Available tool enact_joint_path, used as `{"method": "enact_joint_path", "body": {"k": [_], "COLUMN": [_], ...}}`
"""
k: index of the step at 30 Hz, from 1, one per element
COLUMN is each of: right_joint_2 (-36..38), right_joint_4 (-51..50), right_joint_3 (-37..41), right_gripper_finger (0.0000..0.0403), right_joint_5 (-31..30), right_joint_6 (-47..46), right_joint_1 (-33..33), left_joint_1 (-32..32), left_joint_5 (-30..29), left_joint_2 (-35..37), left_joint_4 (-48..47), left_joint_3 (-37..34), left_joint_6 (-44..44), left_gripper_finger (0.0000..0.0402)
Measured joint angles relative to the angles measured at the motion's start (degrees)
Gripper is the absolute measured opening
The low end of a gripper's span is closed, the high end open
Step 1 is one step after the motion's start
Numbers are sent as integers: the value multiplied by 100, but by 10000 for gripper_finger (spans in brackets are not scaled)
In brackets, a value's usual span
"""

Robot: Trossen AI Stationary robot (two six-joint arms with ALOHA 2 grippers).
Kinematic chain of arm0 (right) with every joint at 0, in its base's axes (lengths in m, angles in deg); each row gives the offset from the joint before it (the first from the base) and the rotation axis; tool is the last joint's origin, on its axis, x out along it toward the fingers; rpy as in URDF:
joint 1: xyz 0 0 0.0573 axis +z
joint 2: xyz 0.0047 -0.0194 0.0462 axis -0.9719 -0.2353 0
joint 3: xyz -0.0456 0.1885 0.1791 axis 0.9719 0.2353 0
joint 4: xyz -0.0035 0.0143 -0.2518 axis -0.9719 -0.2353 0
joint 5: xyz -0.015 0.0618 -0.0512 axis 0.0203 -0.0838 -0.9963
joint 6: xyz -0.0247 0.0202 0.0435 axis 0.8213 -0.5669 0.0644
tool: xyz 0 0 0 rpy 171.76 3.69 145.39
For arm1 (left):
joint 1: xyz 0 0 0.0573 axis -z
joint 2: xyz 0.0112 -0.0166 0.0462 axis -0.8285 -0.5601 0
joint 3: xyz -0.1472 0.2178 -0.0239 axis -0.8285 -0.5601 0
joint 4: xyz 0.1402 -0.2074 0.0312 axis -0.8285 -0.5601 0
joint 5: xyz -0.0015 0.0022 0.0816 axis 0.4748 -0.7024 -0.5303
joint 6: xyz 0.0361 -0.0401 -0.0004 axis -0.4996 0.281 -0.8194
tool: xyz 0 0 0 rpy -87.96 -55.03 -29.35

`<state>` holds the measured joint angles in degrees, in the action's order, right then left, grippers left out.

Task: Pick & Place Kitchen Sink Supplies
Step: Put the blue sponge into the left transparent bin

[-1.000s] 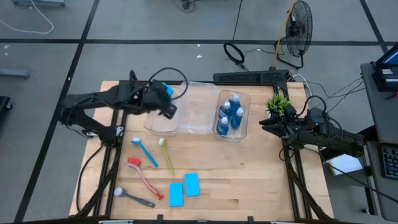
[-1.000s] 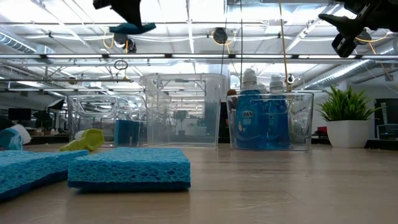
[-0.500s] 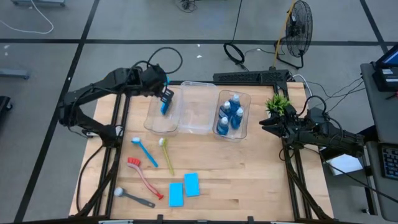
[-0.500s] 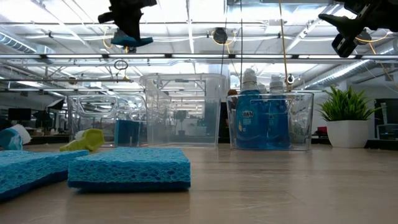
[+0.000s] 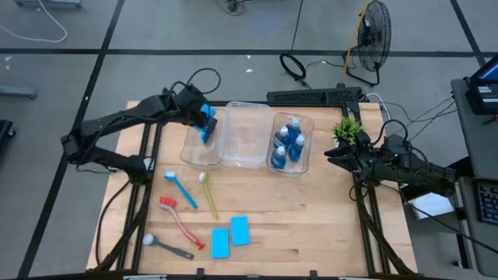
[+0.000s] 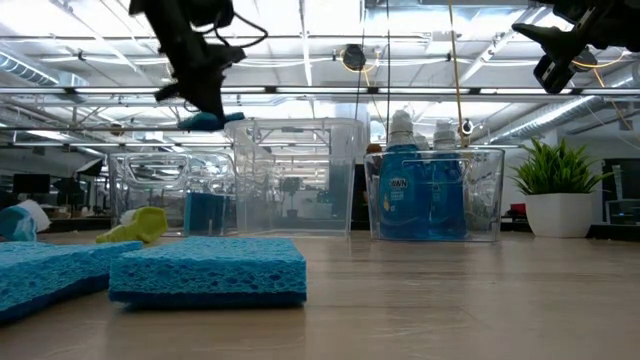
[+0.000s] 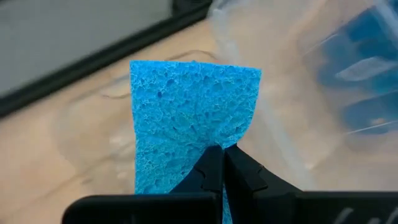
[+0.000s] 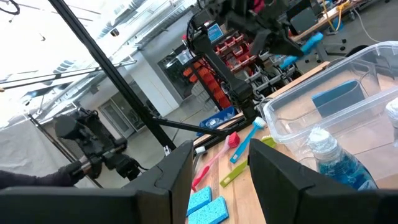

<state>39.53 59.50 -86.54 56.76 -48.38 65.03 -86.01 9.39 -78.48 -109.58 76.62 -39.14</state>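
A pale wooden table (image 5: 311,210) stands on a grey floor, with three clear bins in a row toward its far edge. The left arm reaches in from the table's left edge, its left hand (image 5: 207,123) raised above the leftmost bin (image 5: 204,152). Its fingers are pinched tight on a blue sponge (image 7: 186,124), held on edge over that bin; another sponge (image 6: 205,214) already stands inside it. The bin farthest from that one (image 5: 291,143) holds the blue-liquid bottles (image 5: 289,142). In front of the leftmost bin, toward the table's near edge, lie the blue brush (image 5: 180,190), yellow-green brush (image 5: 208,193), red brush (image 5: 180,221) and grey-black brush (image 5: 166,246), with two more sponges (image 5: 230,236) beside them. The right hand (image 5: 333,159) waits beyond the bottle bin, beside the potted plant (image 5: 348,129), its fingers spread apart and empty.
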Motion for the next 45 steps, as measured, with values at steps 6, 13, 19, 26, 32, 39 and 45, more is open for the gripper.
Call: {"method": "enact_joint_path", "body": {"k": [6, 13, 19, 26, 32, 39, 45], "right_joint_2": [0, 0, 0, 0, 0, 0, 0], "right_joint_4": [1, 1, 1, 1, 1, 1, 1], "right_joint_3": [0, 0, 0, -2, -2, -2, -2], "right_gripper_finger": [141, 141, 141, 141, 141, 141, 141], "right_joint_5": [-2, -18, -24, -26, -27, -27, -28], "right_joint_6": [-1, -1, -1, -1, -1, -1, -1], "right_joint_1": [-1, -1, -1, -1, -1, -1, -1], "left_joint_1": [-352, -508, -526, -526, -517, -230, -42], "left_joint_5": [784, 1019, 1151, 1015, 1012, 1091, 1104], "left_joint_2": [72, 73, 73, 51, 51, 49, 50], "left_joint_4": [1193, 1261, 1533, 1508, 1506, 1500, 1751], "left_joint_3": [-979, -1482, -1662, -1716, -1717, -1717, -2057], "left_joint_6": [284, 517, 730, 880, 1005, 1273, 1585], "left_gripper_finger": [0, 0, 0, 0, 0, 0, 0]}}
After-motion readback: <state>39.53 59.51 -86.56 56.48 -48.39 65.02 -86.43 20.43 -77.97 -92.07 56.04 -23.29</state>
